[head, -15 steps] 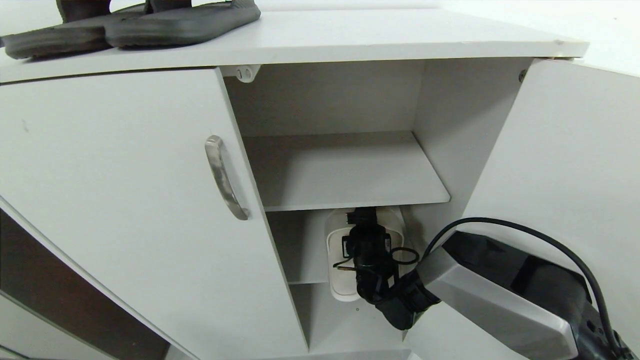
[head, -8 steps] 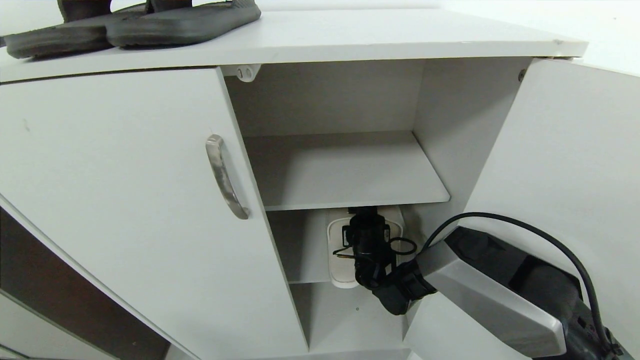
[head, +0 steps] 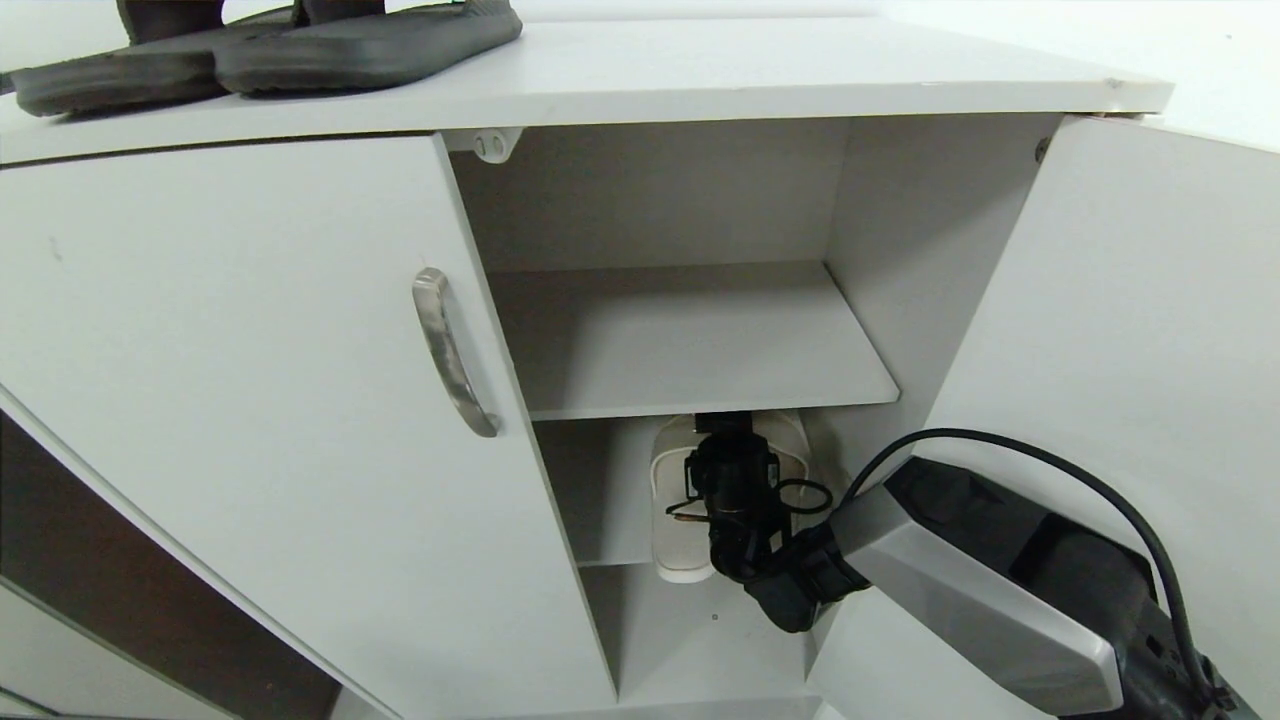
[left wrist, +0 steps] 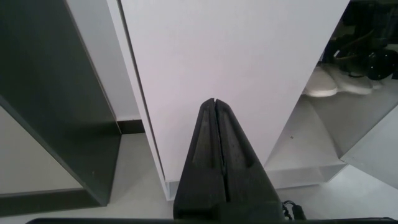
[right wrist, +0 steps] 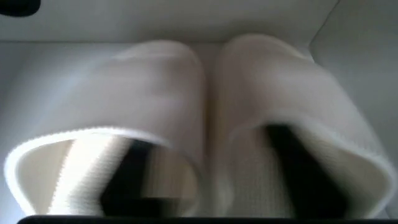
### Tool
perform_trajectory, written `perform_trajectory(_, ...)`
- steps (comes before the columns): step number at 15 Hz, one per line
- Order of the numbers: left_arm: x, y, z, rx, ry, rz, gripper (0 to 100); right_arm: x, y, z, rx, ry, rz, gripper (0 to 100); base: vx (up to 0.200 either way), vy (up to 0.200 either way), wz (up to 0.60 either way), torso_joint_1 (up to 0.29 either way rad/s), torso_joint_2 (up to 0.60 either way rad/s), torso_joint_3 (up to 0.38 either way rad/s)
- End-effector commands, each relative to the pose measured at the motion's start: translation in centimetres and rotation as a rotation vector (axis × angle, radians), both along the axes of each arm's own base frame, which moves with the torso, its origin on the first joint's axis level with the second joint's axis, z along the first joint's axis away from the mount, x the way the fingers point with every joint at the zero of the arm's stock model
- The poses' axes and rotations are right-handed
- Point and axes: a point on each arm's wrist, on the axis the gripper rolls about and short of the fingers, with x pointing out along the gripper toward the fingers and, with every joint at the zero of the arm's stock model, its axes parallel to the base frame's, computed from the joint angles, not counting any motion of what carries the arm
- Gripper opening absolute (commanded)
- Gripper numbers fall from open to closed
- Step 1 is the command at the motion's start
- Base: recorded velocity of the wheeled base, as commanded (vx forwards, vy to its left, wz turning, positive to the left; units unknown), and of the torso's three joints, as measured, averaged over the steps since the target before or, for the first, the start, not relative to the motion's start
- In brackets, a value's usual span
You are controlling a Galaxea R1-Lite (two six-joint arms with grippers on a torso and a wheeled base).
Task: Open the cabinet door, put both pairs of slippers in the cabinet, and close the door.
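Slippers (right wrist: 168, 93) (cream, rib-edged openings) side by side

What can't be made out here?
- Dark slippers: head view, straps cut off by the top edge.
- White slippers: head view, mostly hidden behind the right arm and under the shelf; blurred in the right wrist view.
- Space behind the left door: head view, hidden by that shut door.

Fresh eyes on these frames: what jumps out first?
The right gripper is deep in the open cabinet, below the upper shelf, with its jaws shut on the white slippers. A dark grey pair of slippers lies on top of it at the left, above the closed left door.
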Motion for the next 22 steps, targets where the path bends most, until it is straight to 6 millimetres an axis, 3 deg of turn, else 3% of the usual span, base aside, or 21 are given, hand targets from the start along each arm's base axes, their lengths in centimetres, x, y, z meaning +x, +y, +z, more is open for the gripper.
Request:
perform_trajectory(1,0.0,0.0,0.0,-0.001,0.000,0.000,0,-0.1,0.0,-0.2,-0.005,0.005,-0.001,100,0.000,0.000,0.00,0.000,0.00,0.000)
perform_trajectory(5,0.0,0.0,0.0,-0.001,0.002,0.000,0,-0.9,-0.4,0.3,-0.015,0.016,0.004,100,0.000,0.000,0.00,0.000,0.00,0.000)
perform_trajectory(8,0.0,0.0,0.0,-0.001,0.002,0.000,0,-3.4,-0.5,1.6,-0.015,0.017,0.030,100,0.000,0.000,0.00,0.000,0.00,0.000)
perform_trajectory(12,0.0,0.0,0.0,-0.001,0.002,0.000,0,-10.2,-1.4,2.2,-0.030,0.025,0.113,100,0.000,0.000,0.00,0.000,0.00,0.000)
perform_trajectory(14,0.0,0.0,0.0,0.001,0.003,-0.001,0,-12.2,-2.3,1.5,-0.038,0.031,0.139,100,0.000,0.000,0.00,0.000,0.00,0.000)
perform_trajectory(17,0.0,0.0,0.0,0.004,0.003,-0.006,0,-12.3,-2.6,1.2,-0.037,0.026,0.137,100,0.000,0.000,0.00,0.000,0.00,0.000)
perform_trajectory(22,0.0,0.0,0.0,0.004,0.003,-0.007,0,-11.9,-2.4,1.6,-0.046,0.013,0.137,100,-0.200,0.000,0.00,0.000,0.00,0.005)
